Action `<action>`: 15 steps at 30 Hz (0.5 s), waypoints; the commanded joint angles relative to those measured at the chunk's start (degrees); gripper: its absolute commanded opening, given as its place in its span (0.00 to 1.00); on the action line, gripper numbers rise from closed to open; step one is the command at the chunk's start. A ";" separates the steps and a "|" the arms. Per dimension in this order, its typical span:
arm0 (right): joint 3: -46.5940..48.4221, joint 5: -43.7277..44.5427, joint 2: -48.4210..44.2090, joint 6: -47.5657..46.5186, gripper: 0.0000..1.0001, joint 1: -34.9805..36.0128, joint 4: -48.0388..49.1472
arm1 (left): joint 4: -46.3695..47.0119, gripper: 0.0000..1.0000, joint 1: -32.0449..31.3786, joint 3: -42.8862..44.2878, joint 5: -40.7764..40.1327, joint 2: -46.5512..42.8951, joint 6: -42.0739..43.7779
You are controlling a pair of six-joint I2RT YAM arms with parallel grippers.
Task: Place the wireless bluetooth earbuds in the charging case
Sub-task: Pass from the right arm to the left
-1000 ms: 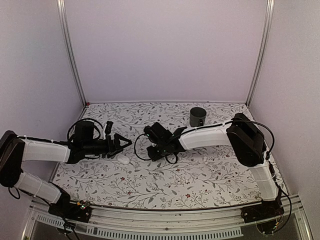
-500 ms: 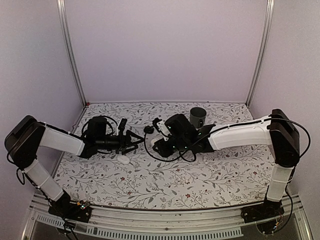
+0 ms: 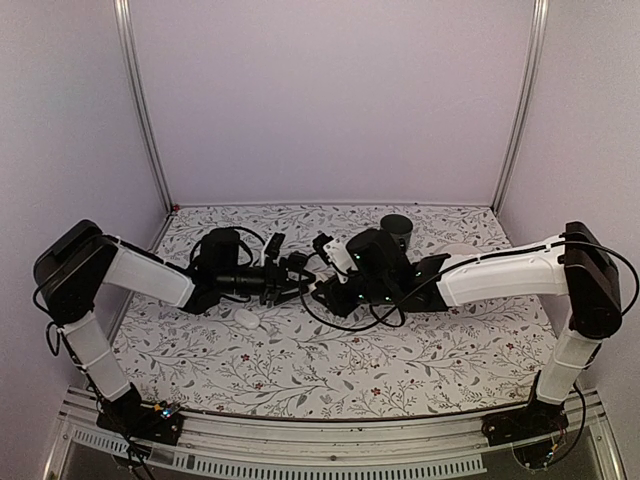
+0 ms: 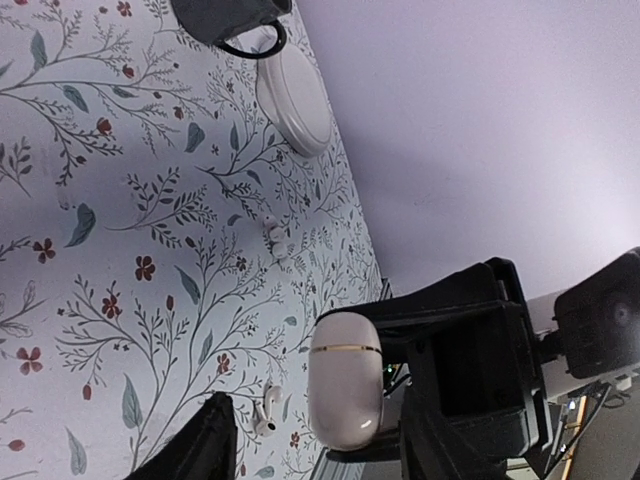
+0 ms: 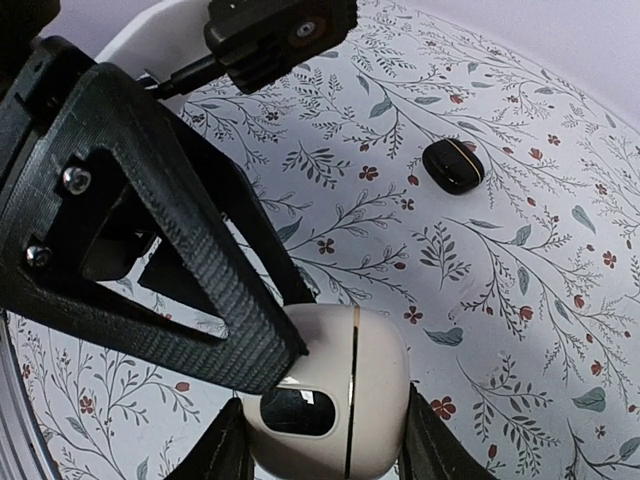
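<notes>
The left gripper (image 4: 322, 445) has slid in at 9 o'clock of the white charging case (image 5: 335, 395), fingers (image 4: 208, 452) half open around it, while the right gripper (image 5: 322, 455) at 3 o'clock holds it tight above the table (image 4: 100, 260), probably to open its lid.

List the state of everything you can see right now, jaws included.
White case, lid shut.
Right gripper, jaws shut on the white case.
Left gripper, jaws open, either side of the white case.
Earbuds, both lying loose on the table, not in a case.
Black case, shut, on the table.
Cup, upright.
</notes>
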 commanded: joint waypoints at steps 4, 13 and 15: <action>-0.36 1.42 -2.02 -1.53 0.34 0.38 1.63 | 1.39 0.53 -2.40 4.03 2.05 2.18 -1.13; -0.44 2.48 -2.12 -1.10 0.34 0.38 1.29 | 2.81 0.42 -2.99 4.63 3.19 3.41 -2.55; -0.35 2.84 -1.97 -0.97 0.34 0.34 0.98 | 2.89 0.45 -2.99 4.65 3.50 3.23 -2.66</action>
